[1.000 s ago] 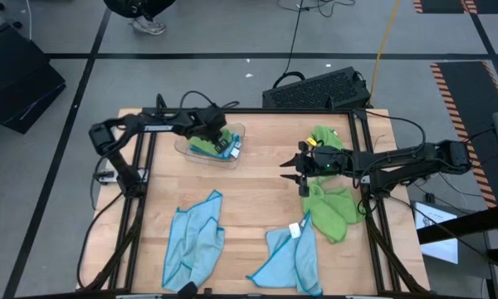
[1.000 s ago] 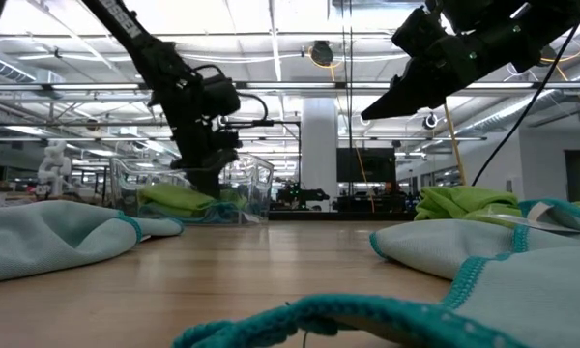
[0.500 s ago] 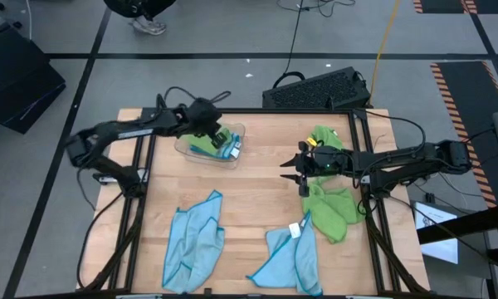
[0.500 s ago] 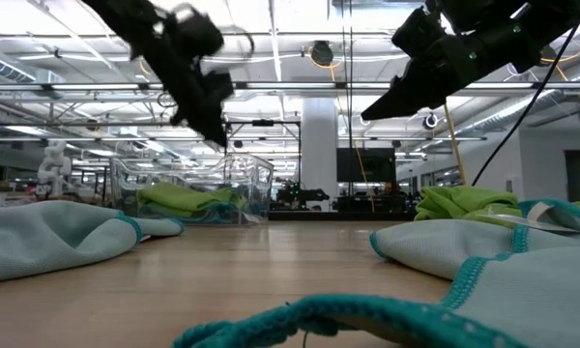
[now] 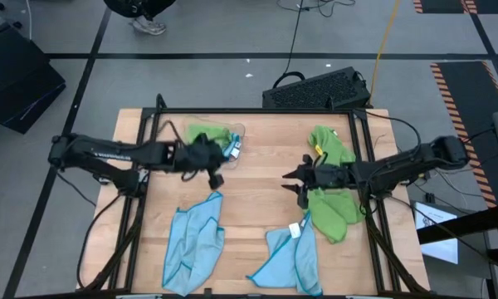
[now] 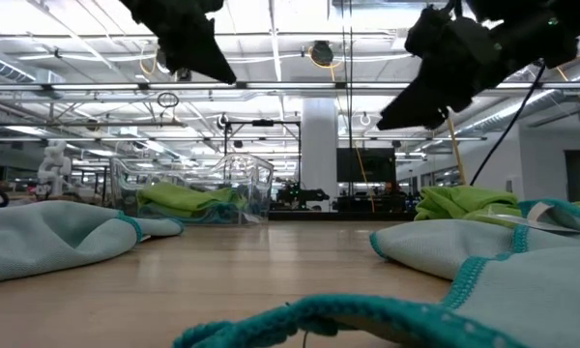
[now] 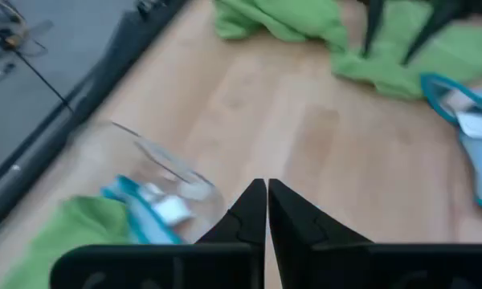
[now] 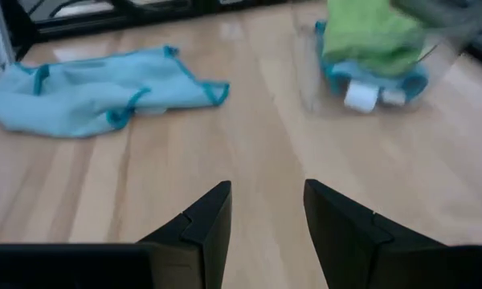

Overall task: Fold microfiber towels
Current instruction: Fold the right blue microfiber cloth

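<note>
While both arms are hanging above the wooden table, neither one is holding a cloth. The left gripper is hovering over bare wood just in front of the clear plastic tray, with its fingers pressed together and nothing between them. The right gripper is hovering near the middle of the table, beside the green cloths on the right, with its fingers standing partly apart around empty air.

Inside the tray, a lime green towel is lying folded on top of a light blue one, and small white tags are showing at the tray's edge. A heap of lime green towels is sitting along the right side of the table, reaching from the far edge down toward the near half; the right arm is crossing over it. Two light blue towels are lying crumpled on the near half of the table: one to the left and one nearer the middle, the latter with a white tag at its upper corner and touching the green heap. In the low view, the blue cloths are filling the foreground on both sides, with the tray standing well behind them.
</note>
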